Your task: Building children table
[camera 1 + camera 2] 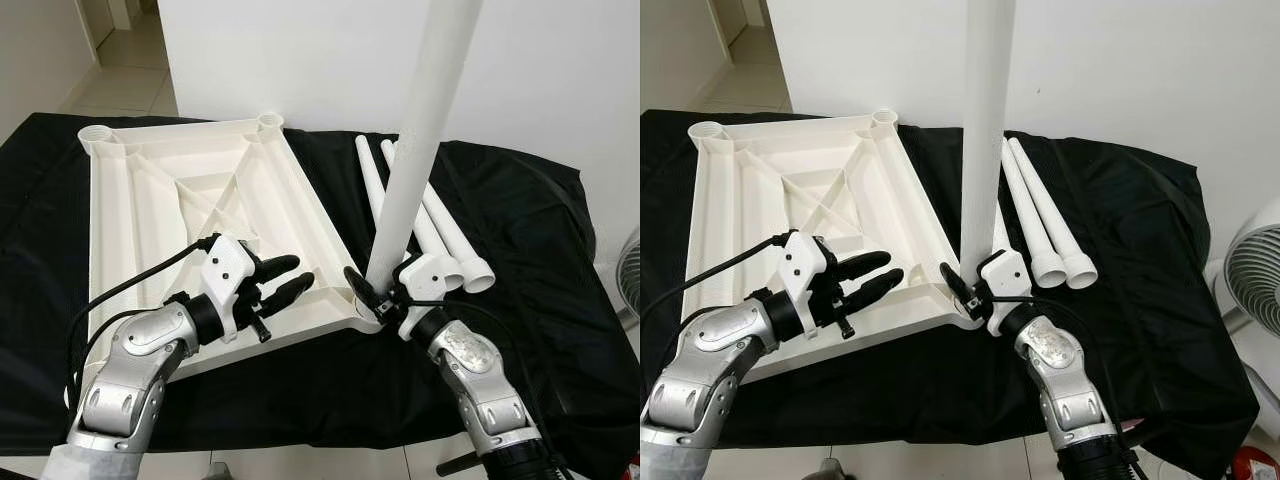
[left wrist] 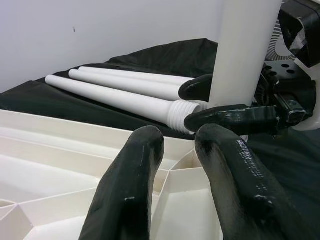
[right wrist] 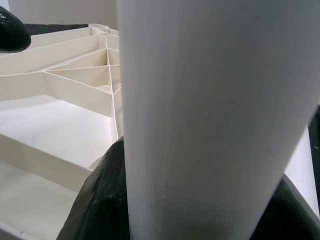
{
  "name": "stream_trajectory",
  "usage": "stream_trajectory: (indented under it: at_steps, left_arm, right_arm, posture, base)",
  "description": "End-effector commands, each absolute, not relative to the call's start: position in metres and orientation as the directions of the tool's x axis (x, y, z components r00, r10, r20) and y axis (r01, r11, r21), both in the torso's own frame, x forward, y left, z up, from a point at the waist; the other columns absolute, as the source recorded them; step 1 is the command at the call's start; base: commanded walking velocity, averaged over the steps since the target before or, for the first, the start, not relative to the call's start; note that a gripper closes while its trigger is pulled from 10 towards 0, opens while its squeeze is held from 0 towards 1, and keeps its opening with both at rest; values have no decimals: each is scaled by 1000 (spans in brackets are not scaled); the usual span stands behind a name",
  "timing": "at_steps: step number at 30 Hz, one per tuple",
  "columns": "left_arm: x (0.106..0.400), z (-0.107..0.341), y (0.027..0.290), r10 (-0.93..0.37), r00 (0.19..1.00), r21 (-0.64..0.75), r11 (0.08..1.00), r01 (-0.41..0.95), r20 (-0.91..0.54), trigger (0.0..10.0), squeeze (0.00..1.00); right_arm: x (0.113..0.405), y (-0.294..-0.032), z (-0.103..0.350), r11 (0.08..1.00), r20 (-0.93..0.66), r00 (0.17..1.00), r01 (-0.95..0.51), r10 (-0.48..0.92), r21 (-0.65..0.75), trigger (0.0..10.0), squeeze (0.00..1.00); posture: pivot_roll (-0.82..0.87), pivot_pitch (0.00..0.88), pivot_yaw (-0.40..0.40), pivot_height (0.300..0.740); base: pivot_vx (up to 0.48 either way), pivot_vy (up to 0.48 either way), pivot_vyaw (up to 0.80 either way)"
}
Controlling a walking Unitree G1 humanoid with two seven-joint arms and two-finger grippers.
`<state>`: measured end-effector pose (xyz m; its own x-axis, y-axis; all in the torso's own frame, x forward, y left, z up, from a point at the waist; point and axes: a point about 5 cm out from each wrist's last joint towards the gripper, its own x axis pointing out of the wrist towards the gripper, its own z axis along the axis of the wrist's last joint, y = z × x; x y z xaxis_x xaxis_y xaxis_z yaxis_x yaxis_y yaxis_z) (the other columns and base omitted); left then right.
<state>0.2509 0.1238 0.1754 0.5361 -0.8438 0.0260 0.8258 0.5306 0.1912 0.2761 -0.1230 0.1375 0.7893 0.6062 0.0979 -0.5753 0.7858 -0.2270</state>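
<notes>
On the surface: a black cloth (image 1: 520,230) covers it, and the white plastic ribbed tabletop (image 1: 200,210) lies on it upside down, with round sockets at its corners.
Standing leg: a long white plastic tube leg (image 1: 985,140) stands upright at the near right corner of the tabletop, with its lower end at the corner socket.
Spare legs: three more white tube legs with threaded ends (image 1: 1045,215) lie side by side on the cloth, just beside the tabletop on the right.
Right gripper (image 1: 372,297): its jaws are pinching the standing leg low, near its foot; the forearm rises from below right.
Left gripper (image 1: 282,277): it hovers over the near part of the tabletop, jaws a little spread and empty, pointing toward the leg.
Handling: I judge the leg light, stiff and smooth, so it can slip when turned; a hold low, close to the thread, seems steadier.
Risk: the tall leg may tilt and cross the thread.
</notes>
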Motion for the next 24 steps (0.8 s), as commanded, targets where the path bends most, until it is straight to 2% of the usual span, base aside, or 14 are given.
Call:
stream_trajectory:
  at_steps: [1, 8, 18, 24]
  left_arm:
    - [253, 179, 127, -778, 627, 194, 623, 758, 49, 10000, 0]
    - [252, 180, 128, -777, 627, 198, 623, 757, 45, 10000, 0]
    - [251, 180, 129, -775, 631, 200, 625, 755, 42, 10000, 0]
    - [252, 182, 130, -770, 636, 202, 630, 749, 46, 10000, 0]
  right_arm:
    - [276, -130, 119, 801, 11, 809, -579, 587, -150, 10000, 0]
    - [282, -133, 114, 852, -3, 852, -524, 524, 17, 10000, 0]
    - [278, -134, 110, 879, 23, 880, -476, 475, 42, 10000, 0]
    - [262, -137, 112, 897, 166, 883, -442, 439, -19, 10000, 0]
  posture:
    - [68, 45, -76, 740]
    - [71, 46, -73, 740]
    - [70, 46, -75, 740]
    - [68, 47, -74, 740]
  base:
    - [0, 0, 0]
    - [0, 0, 0]
    - [0, 0, 0]
    - [0, 0, 0]
